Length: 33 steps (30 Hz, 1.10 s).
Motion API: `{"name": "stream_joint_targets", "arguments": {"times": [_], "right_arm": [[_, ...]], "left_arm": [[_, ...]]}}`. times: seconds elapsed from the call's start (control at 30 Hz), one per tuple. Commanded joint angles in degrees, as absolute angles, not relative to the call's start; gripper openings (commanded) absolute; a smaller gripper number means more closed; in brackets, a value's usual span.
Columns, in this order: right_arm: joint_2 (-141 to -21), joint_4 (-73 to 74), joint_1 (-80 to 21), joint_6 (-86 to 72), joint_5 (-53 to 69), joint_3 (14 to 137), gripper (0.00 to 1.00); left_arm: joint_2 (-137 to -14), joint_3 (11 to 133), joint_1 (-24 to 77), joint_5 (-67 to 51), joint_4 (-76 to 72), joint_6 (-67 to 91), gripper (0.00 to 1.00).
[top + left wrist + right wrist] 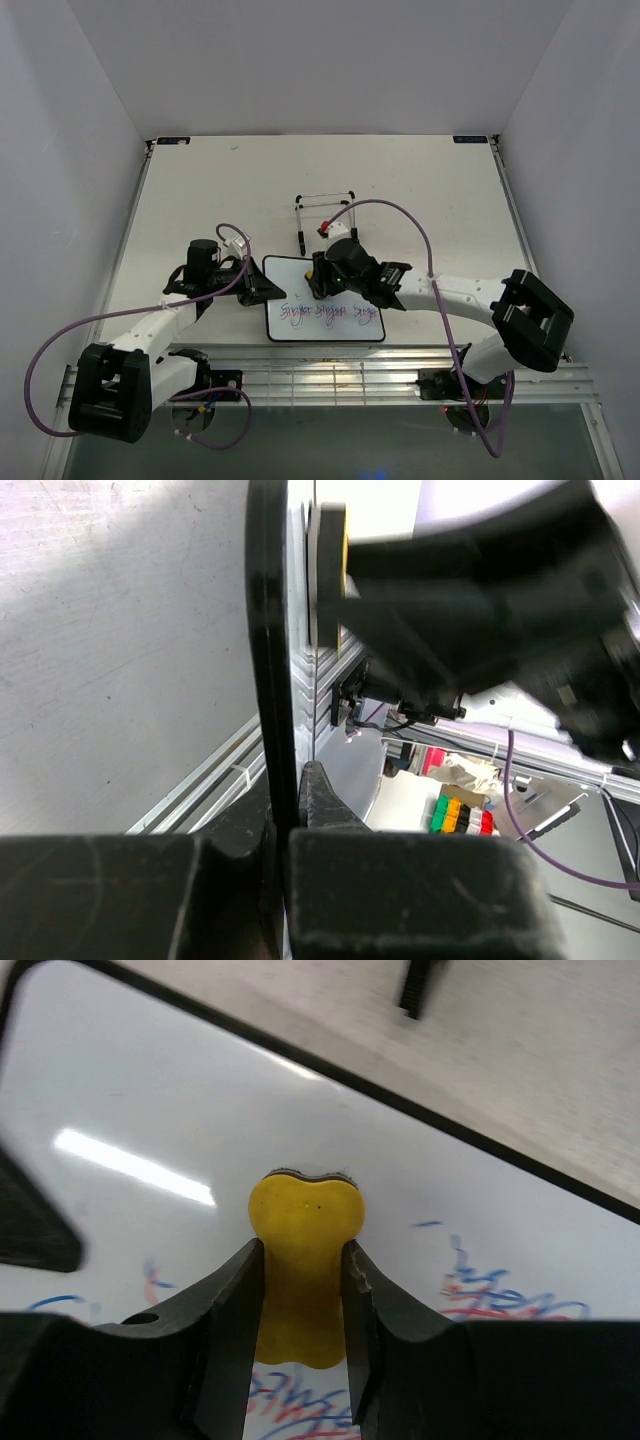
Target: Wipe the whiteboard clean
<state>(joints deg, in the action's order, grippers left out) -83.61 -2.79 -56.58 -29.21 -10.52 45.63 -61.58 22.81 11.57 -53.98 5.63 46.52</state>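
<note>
Small rectangular whiteboard (295, 285): glossy white face, thin black frame with rounded corners, held face up above the matte off-white desk (200, 190), near the front edge and between the two arms. Red and blue scribbled writing (330, 313) in a row along the near part of the face; far part of the face white, with a bright streak of reflected light in the right wrist view. Same scribbles (510, 1300) smeared and loose in close-up.

Small yellow peanut-shaped eraser (305, 1210): smooth, waisted in the middle, with a dark pad layer at its far end, set against the board face (200, 1090).

Silver wire easel stand (325, 205) upright on the desk just beyond the board, apart from it.

Left end effector (258, 288): black fingers pressed together on the board's left edge, the black frame (268, 680) running up between them in the left wrist view (290, 790). Left arm bent at the elbow, reaching forward and inward, wrist turned sideways toward the board.

Right end effector (322, 280): black fingers pinching the yellow eraser at its narrow waist (303, 1260), over the far middle of the board. Right arm stretched leftward from its base, forearm low across the desk, wrist angled down. Purple cable looping over each arm.
</note>
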Motion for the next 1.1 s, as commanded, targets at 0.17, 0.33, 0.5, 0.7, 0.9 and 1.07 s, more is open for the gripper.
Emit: {"name": "stream_joint_targets", "arguments": {"times": [0.17,0.33,0.5,0.7,0.9,1.07], "right_arm": [[-89.8,2.4,-70.0,-35.5,-10.6,56.2,0.29],[-94.1,4.1,-71.1,-37.3,-15.6,59.9,0.3],[-93.7,5.3,-67.7,-37.9,-19.6,55.5,0.3],[-88.2,3.9,-60.2,-37.7,-22.7,43.7,0.31],[-83.8,2.0,-52.3,-34.9,-22.3,36.3,0.32],[-82.3,1.1,-50.2,-32.4,-18.2,34.6,0.32]], "left_arm": [[-57.7,25.2,12.0,-57.2,-4.5,42.3,0.0],[-56.9,24.9,12.0,-57.7,-6.0,43.2,0.0],[-56.4,25.0,12.0,-58.8,-5.9,43.1,0.0],[-56.9,25.3,12.0,-61.3,-5.7,42.1,0.0],[-56.7,25.2,12.0,-61.3,-6.0,42.1,0.0],[-56.5,25.1,12.0,-60.8,-5.2,41.5,0.0]]}}
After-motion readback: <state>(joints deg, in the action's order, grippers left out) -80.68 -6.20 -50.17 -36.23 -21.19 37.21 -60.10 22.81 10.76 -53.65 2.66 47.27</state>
